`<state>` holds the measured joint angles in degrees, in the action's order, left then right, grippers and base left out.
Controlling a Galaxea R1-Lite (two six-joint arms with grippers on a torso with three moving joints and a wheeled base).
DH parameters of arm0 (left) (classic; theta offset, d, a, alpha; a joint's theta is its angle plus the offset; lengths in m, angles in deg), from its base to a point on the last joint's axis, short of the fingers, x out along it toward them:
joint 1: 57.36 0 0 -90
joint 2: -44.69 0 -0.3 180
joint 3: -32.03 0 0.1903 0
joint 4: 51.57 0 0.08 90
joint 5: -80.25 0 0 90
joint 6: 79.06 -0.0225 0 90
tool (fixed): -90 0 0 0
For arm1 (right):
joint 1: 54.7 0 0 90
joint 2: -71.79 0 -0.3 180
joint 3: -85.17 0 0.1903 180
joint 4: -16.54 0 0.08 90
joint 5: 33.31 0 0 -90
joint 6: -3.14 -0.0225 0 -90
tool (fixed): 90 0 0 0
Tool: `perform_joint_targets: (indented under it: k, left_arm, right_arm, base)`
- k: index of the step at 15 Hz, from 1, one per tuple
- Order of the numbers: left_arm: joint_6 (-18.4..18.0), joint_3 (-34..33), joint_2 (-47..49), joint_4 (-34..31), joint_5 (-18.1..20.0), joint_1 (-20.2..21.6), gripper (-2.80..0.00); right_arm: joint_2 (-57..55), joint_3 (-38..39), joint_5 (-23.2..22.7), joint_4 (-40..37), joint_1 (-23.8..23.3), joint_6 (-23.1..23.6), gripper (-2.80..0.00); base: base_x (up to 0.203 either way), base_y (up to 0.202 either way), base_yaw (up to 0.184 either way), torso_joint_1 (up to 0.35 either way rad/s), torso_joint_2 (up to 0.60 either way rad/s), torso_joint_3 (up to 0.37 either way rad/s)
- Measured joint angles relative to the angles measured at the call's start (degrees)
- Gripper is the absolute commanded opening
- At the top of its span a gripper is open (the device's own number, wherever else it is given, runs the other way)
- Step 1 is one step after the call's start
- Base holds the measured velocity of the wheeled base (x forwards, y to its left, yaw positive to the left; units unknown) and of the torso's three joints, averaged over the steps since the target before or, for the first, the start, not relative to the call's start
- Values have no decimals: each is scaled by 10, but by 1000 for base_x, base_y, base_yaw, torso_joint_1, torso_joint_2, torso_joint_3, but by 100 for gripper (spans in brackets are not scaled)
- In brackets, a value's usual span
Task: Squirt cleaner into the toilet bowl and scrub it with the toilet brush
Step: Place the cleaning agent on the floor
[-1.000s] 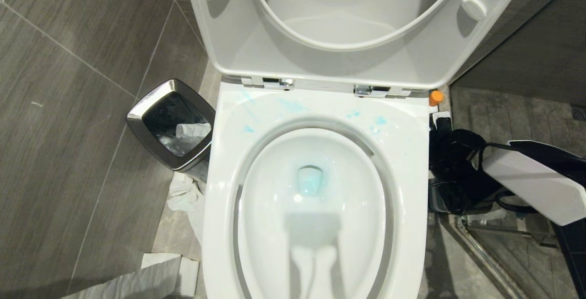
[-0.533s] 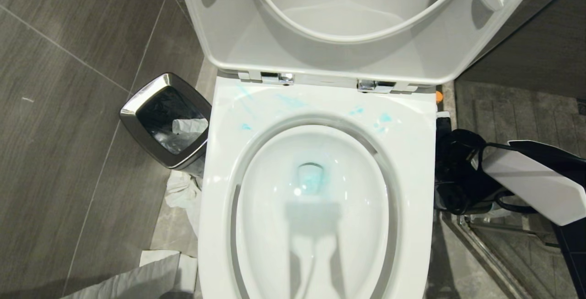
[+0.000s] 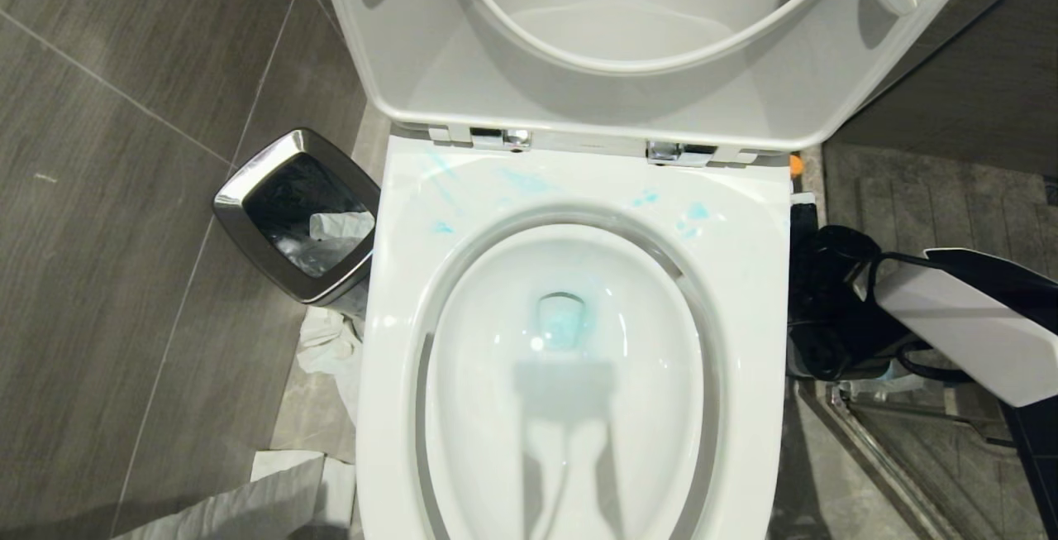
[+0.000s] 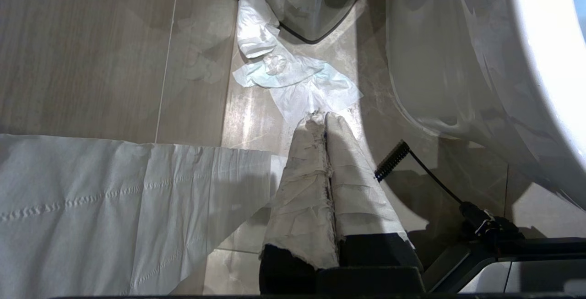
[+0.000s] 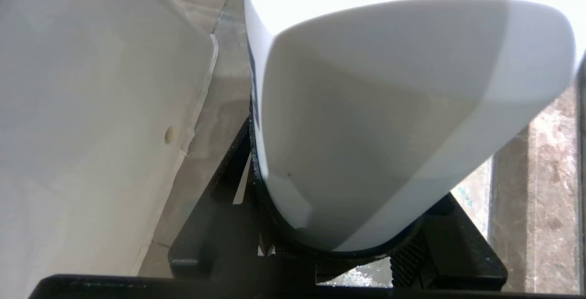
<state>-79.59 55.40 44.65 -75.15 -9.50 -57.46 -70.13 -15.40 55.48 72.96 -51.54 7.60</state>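
The white toilet bowl point(image 3: 570, 193) fills the middle of the head view. Turquoise smears mark its back rim, and the water in the basin point(image 3: 562, 321) is tinted turquoise. To the right of the bowl, low beside its rim, my right gripper point(image 3: 814, 267) is shut on the pale cleaner bottle point(image 5: 375, 106). Only a sliver of the bottle's orange cap point(image 3: 794, 164) shows past the rim in the head view. My left gripper point(image 4: 320, 118) is shut with nothing in it, its wrapped fingers pointing at the floor left of the toilet. The toilet brush is in the left wrist view, right of the fingers.
The seat and lid point(image 3: 645, 102) stand raised. A chrome-rimmed black bin point(image 3: 248, 201) sits left of the bowl, with crumpled tissue point(image 3: 331, 350) below it. A strip of toilet paper point(image 3: 248, 507) lies on the floor. A metal shower rail point(image 3: 876, 457) runs at the right.
The whole picture has shifted a little because the camera moved, and the toilet rim now hides most of the orange cap. Neither gripper has changed its state.
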Motion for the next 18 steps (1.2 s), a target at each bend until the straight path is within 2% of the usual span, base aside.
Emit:
perform_joint_targets:
  k: [11,15,18]
  left_arm:
    - [0,0,0,0,0,0,-280]
    - [0,0,0,0,0,0,-280]
    - [0,0,0,0,0,0,-280]
  right_arm:
    - [-35,-53,8,-11,0,24,-280]
    - [-44,-53,9,-17,0,26,-280]
    - [-44,-47,9,-34,-1,45,-280]
  base:
    - [0,0,0,0,0,0]
    - [0,0,0,0,0,0]
    - [0,0,0,0,0,0]
